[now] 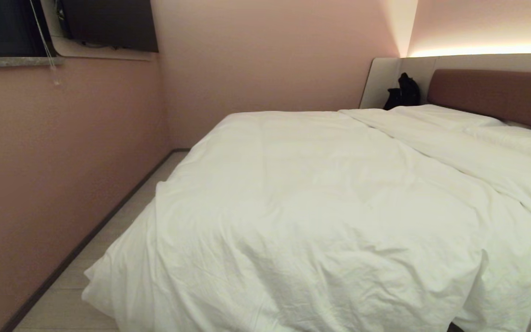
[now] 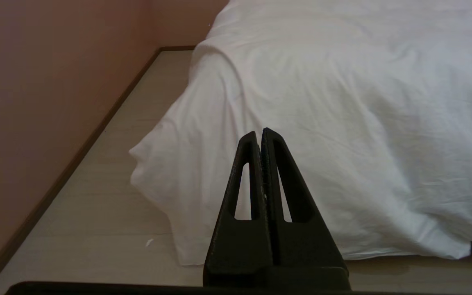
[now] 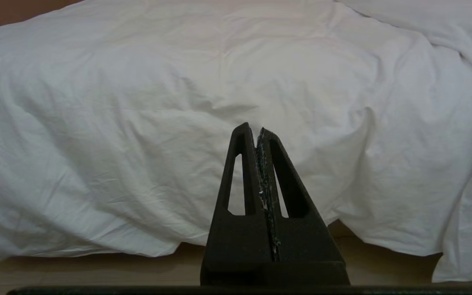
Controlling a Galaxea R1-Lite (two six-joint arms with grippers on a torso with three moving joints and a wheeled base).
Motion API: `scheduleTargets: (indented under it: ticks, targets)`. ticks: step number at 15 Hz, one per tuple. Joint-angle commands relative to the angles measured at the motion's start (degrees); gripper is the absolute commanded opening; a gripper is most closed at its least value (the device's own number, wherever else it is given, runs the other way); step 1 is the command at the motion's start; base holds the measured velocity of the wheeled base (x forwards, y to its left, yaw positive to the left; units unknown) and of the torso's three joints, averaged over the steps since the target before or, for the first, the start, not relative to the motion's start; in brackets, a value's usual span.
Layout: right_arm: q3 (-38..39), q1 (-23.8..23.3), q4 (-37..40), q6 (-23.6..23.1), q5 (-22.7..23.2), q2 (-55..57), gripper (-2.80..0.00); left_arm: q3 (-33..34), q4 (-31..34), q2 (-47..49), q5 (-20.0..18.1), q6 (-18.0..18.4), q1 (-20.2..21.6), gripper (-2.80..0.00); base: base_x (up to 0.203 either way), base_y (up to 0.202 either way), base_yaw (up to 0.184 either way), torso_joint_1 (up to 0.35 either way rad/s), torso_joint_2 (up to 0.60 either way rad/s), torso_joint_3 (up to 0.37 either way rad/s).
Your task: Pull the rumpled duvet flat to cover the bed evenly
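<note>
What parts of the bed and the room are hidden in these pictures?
- Mattress and base of the bed: the duvet covers them in every view.
- The duvet's right side: cut off by the head view's edge.
- Black thing by the headboard: too small and dark to name.
- Both arms: outside the head view; the left gripper and right gripper show only in the wrist views.

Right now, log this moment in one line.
left gripper shut, empty | right gripper shut, empty | duvet wrinkled, overhanging bed foot

Bedroom, made-up bed (image 1: 491,92) with padded headboard, pink walls (image 1: 62,138), pillows (image 1: 445,117)
</note>
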Motion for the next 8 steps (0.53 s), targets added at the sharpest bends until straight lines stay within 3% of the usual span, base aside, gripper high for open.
scheduleTargets:
  ticks: [1, 8]
  targets:
    - [-0.01, 0.02, 0.00, -0.05, 0.01, -0.02, -2.80, 0.00, 0.00, -0.02, 0.00, 0.00, -0.02, -2.80, 0.000, 0.198, -0.005, 0.002, 0.01, 0.006]
    - [0.04, 0.02, 0.00, -0.05, 0.01, -0.02, -2.80, 0.00, 0.00, -0.02, 0.00, 0.00, -0.02, -2.80, 0.000, 0.199, 0.000, 0.002, 0.00, 0.003]
